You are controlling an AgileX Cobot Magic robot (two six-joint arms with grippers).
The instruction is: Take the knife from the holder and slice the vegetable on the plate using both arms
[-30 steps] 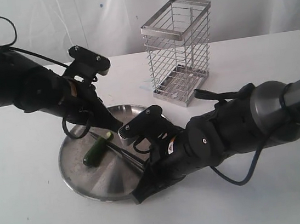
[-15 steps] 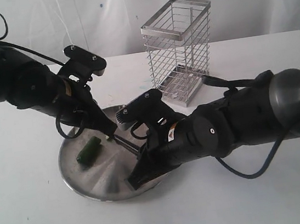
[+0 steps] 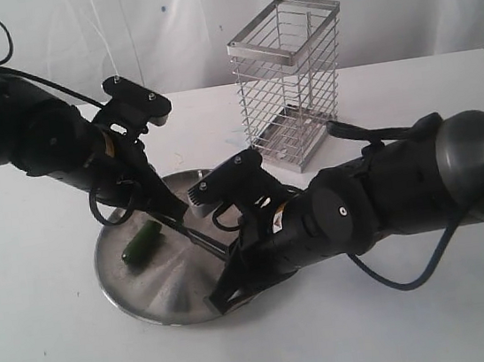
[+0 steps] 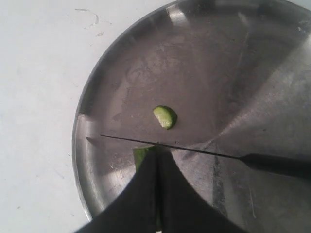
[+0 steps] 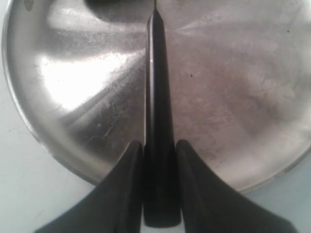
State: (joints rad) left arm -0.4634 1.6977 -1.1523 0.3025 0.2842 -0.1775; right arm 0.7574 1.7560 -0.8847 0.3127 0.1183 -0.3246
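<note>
Right now I see my right gripper [image 5: 156,145] clamping the knife [image 5: 156,121] by its black handle, thin blade over the plate [image 4: 112,73]. Left gripper [image 4: 156,165] looks closed above the green vegetable [image 3: 141,244]; 1 cut piece [image 4: 165,117] lies apart.

Lighting even, diffuse, fairly bright; white surface [image 3: 59,348] slightly washed out, shadows soft. Exterior view low-res and soft; black robot arms [image 3: 31,137] read as near-featureless dark masses. Large round shiny steel plate [image 5: 73,73] throws broad glare streaks in the right wrist view, scuffs visible. Black gripper fingers [image 5: 116,194] close to both wrist lenses are blurred. Silver wire holder [image 3: 290,81] fairly sharp, small highlights.
</note>
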